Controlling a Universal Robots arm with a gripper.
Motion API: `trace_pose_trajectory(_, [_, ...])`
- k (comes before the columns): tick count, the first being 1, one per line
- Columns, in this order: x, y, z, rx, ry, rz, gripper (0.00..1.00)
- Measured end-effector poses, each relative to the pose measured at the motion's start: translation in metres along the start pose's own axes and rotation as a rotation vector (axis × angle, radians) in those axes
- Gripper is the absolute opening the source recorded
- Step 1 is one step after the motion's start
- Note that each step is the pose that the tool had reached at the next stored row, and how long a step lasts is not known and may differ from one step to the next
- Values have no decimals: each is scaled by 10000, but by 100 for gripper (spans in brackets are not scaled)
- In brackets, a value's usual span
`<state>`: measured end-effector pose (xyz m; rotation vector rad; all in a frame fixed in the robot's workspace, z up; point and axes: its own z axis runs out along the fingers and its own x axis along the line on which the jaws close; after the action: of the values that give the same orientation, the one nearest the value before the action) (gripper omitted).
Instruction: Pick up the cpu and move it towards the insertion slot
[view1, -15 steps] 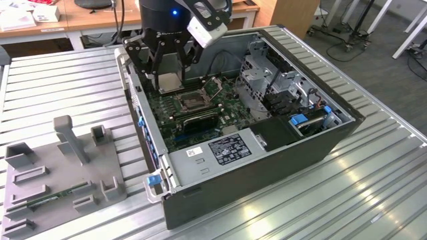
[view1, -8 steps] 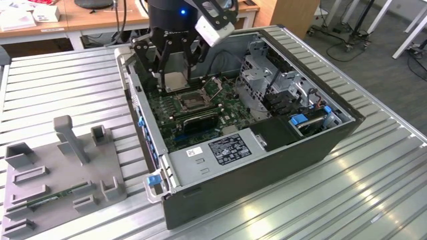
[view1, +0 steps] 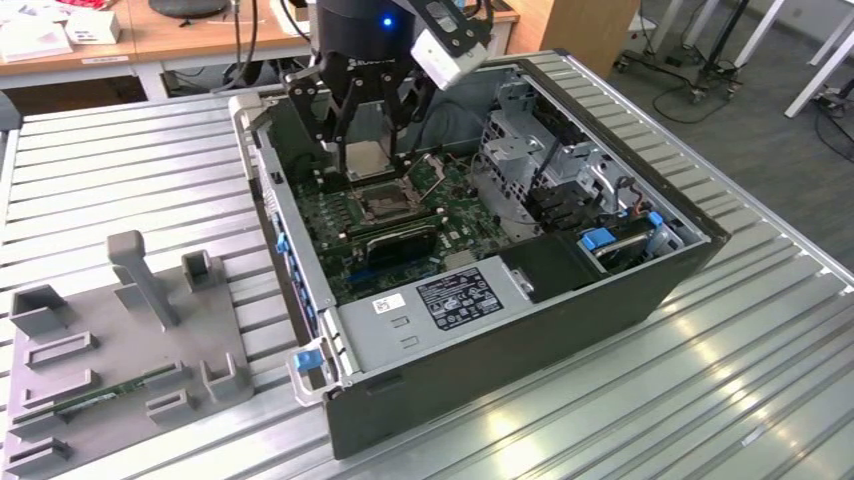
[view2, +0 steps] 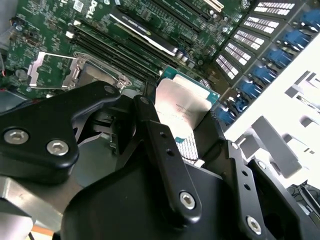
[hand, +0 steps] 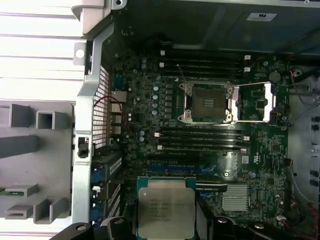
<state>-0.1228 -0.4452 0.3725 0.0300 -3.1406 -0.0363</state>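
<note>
My gripper (view1: 363, 152) hangs inside the open computer case, shut on the cpu (view1: 364, 160), a flat square chip with a silvery top. In both wrist views the cpu (hand: 165, 207) (view2: 179, 101) sits clamped between the black fingers (hand: 204, 219), held above the green motherboard (hand: 260, 165). The insertion slot (hand: 207, 102), a square socket with a dark centre and a silver frame, lies open on the board a short way beyond the chip, its metal cover (hand: 256, 102) flipped aside. In the exterior view the insertion slot (view1: 386, 204) is just in front of and below the gripper.
The case walls (view1: 534, 330) surround the board, with the drive cage (view1: 534, 150) on the exterior view's right. Long black memory slots (hand: 200, 140) flank the socket. A grey tray (view1: 120, 340) holding a green memory stick (view1: 114, 393) lies on the exterior view's left of the slatted metal table (view1: 134, 170).
</note>
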Motion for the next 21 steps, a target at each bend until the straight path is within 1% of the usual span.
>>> trace_pose_trajectory(12, [-212,-4,0,0,0,-1,55])
trace_pose_trajectory(13, [-244,-5,0,0,0,1,55])
trace_pose_trajectory(15, [-278,-5,-1,1,0,1,55])
trace_pose_trajectory(16, [-310,-6,-1,1,0,0,55])
trace_pose_trajectory(21, [-388,-8,0,0,0,0,55])
